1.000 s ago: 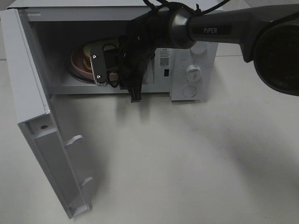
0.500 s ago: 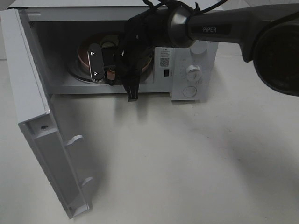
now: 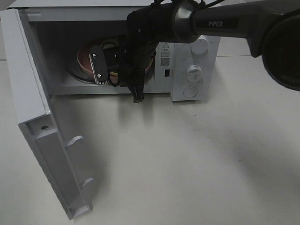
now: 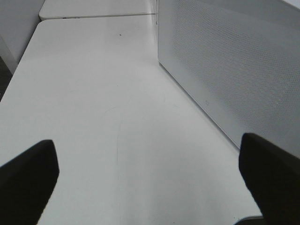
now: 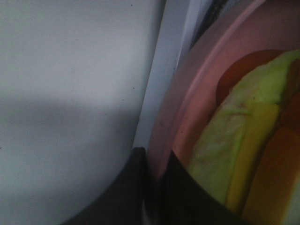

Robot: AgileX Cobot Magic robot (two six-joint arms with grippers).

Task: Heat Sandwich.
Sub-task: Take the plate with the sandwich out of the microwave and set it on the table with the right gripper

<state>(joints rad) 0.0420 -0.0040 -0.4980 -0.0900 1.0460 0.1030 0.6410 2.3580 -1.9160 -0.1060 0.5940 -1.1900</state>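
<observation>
A white microwave sits at the back of a pale table. Its door swings wide open on the left side and juts out toward the front. Two small hooks stick out of the door's inside edge. Inside the microwave sits a round pink plate on the glass turntable. On the right side of the microwave is a panel with round white knobs, one above the other. Next to the knobs are a small square code sticker and a warning triangle. Up close, the pink plate's rim lies just beside the microwave's white front edge.
</observation>
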